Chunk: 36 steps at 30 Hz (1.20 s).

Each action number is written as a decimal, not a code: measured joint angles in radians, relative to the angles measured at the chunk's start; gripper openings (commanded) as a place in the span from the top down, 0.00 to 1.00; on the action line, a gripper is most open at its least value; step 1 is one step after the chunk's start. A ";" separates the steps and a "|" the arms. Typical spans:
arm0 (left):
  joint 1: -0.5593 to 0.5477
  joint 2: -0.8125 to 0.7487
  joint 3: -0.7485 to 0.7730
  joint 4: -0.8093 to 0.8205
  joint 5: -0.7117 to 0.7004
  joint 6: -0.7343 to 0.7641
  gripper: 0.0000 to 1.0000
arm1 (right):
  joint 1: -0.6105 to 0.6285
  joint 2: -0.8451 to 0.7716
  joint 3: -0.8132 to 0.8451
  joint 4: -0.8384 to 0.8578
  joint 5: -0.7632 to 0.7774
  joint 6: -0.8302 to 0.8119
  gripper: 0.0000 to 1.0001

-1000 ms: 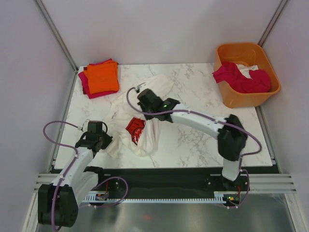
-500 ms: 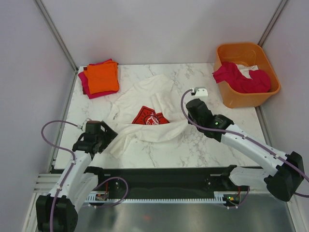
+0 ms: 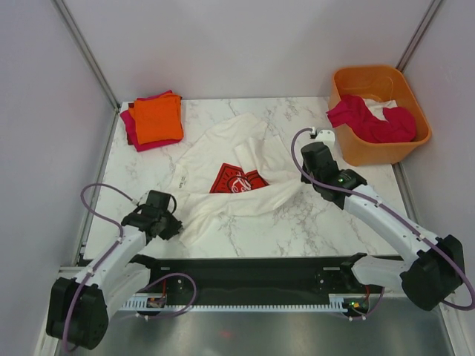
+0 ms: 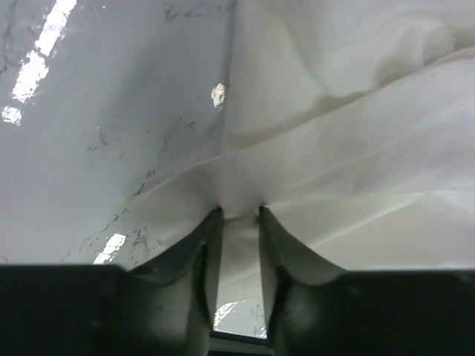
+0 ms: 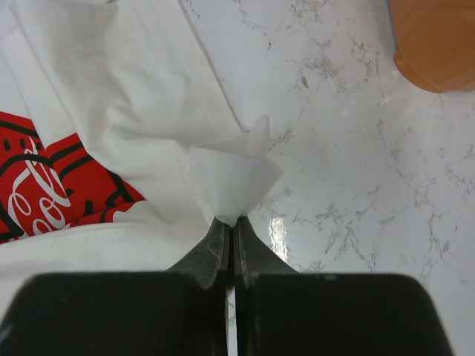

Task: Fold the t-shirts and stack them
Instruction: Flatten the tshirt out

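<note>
Across the middle of the marble-patterned table [image 3: 334,237] lies the white t-shirt [image 3: 223,144], spread loosely and rumpled, its red logo [image 3: 236,180] with white script facing up near the centre. Left of the shirt and further back sits a neat pile: a folded orange t-shirt [image 3: 157,119] on top of a folded magenta t-shirt [image 3: 132,132] whose edges stick out beneath. Right of the shirt, at the table's back corner, stands a rigid orange tub [image 3: 371,152] holding a crumpled magenta-red shirt [image 3: 371,122] and a bit of white cloth [image 3: 384,109] behind it. Neither the pile nor the tub touches the white shirt, and nothing lies on top of it.

The left fingers [image 4: 214,226] are at the shirt's near-left end, low over the table. They stand a little apart still closing, with a fold of white cloth at their tips not yet clamped — the fabric fans out from there in smooth, soft ridges.

The right fingers [image 5: 225,239] are at the shirt's right end, between the shirt and the tub. They are pressed almost together on a thin corner of the cloth, which stands up from the tips in a small cone — part of the red logo shows just to the left in the wrist view.

The table is glossy, white with grey veins, and it reflects light beside the cloth.
</note>
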 measured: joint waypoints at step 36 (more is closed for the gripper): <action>-0.072 0.017 0.062 -0.115 -0.050 -0.045 0.10 | -0.028 -0.008 -0.024 0.039 -0.076 -0.015 1.00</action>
